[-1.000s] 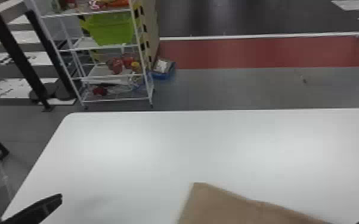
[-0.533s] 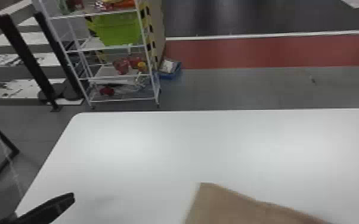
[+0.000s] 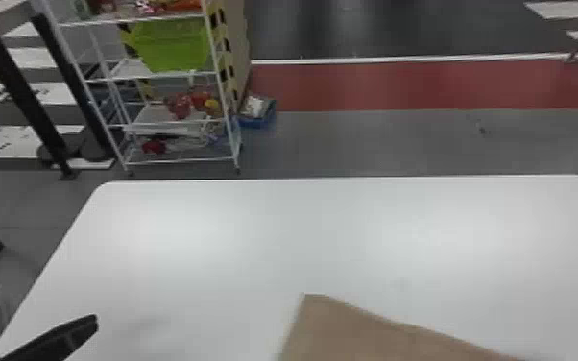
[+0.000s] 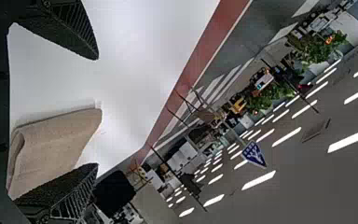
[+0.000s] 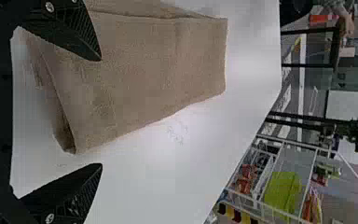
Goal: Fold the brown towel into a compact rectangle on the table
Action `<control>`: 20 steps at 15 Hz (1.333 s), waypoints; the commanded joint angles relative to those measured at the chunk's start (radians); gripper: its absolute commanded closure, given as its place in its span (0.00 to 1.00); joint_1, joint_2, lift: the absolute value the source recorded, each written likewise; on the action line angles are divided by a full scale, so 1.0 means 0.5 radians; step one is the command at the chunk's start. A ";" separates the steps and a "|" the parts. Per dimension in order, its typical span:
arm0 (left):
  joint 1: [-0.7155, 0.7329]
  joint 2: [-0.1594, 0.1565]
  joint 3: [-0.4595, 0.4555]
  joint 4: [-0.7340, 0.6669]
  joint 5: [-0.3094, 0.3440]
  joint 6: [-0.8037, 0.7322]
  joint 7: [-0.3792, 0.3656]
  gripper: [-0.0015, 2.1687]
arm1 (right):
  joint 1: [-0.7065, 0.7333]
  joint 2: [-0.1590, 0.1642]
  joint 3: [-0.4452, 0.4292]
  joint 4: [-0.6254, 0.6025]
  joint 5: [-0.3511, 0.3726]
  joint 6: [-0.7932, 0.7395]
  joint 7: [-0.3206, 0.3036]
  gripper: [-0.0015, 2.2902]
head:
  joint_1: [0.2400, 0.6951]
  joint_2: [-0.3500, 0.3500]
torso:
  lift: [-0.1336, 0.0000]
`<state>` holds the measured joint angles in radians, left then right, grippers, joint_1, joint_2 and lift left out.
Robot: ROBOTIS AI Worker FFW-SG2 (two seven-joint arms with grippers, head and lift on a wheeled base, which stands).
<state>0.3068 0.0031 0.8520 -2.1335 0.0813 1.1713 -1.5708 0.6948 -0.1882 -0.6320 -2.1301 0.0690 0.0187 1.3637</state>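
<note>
My left gripper [image 3: 53,338] is over the table's left part in the head view, left of the brown towel [image 3: 369,336], which lies at the near edge of that view. In the left wrist view, my left gripper [image 4: 98,112] stands open, and the folded towel [image 4: 58,140] lies beyond its fingers on the white surface. My right gripper [image 5: 101,112] is open in the right wrist view, with the towel [image 5: 154,70] lying past its fingertips, layered and slightly raised along one side. Nothing is held between either pair of fingers.
The white table [image 3: 302,230] extends behind and to both sides of the towel. Past its far left corner stands a white wire shelf [image 3: 173,120] with a green bin [image 3: 173,45]. A blue box [image 3: 257,113] is on the floor beside the shelf.
In the head view, the table, shelf and left gripper have all shifted to the left. At the lower right edge, the dark tip of the right arm has gone out. The towel keeps its shape.
</note>
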 commanded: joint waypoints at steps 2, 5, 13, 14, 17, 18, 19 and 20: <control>0.003 -0.011 -0.020 0.003 -0.018 0.000 -0.020 0.03 | -0.009 0.199 -0.055 -0.038 -0.150 0.372 0.007 0.04 | 1.00 0.55 | 0.09; 0.012 -0.011 -0.041 0.015 -0.058 -0.006 -0.020 0.03 | -0.021 0.378 -0.080 -0.145 -0.233 0.569 0.007 0.03 | 1.00 0.55 | 0.09; 0.040 -0.011 -0.057 0.092 -0.006 -0.092 -0.020 0.03 | 0.000 0.378 -0.169 -0.244 -0.319 0.790 0.007 0.04 | 1.00 0.55 | 0.09; 0.043 -0.011 -0.066 0.092 0.000 -0.092 -0.020 0.03 | 0.003 0.378 -0.138 -0.244 -0.288 0.796 0.007 0.04 | 1.00 0.55 | 0.09; 0.046 -0.011 -0.106 0.116 0.003 -0.104 -0.020 0.03 | 0.013 0.378 -0.089 -0.244 -0.279 1.397 0.007 0.03 | 1.00 0.56 | 0.09; 0.046 -0.011 -0.127 0.147 0.000 -0.117 -0.020 0.03 | 0.013 0.378 -0.089 -0.247 -0.310 1.618 0.007 0.04 | 1.00 0.56 | 0.09; 0.043 -0.011 -0.161 0.165 0.000 -0.123 -0.020 0.03 | 0.016 0.378 -0.095 -0.253 -0.362 1.716 0.007 0.05 | 1.00 0.56 | 0.09; 0.040 -0.011 -0.185 0.168 -0.003 -0.123 -0.020 0.03 | 0.031 0.378 -0.123 -0.262 -0.466 1.827 0.007 0.05 | 1.00 0.57 | 0.09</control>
<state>0.3291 0.0031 0.7788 -2.0578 0.0816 1.1121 -1.5708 0.7035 0.0000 -0.6804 -2.2550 -0.1078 0.8384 1.3637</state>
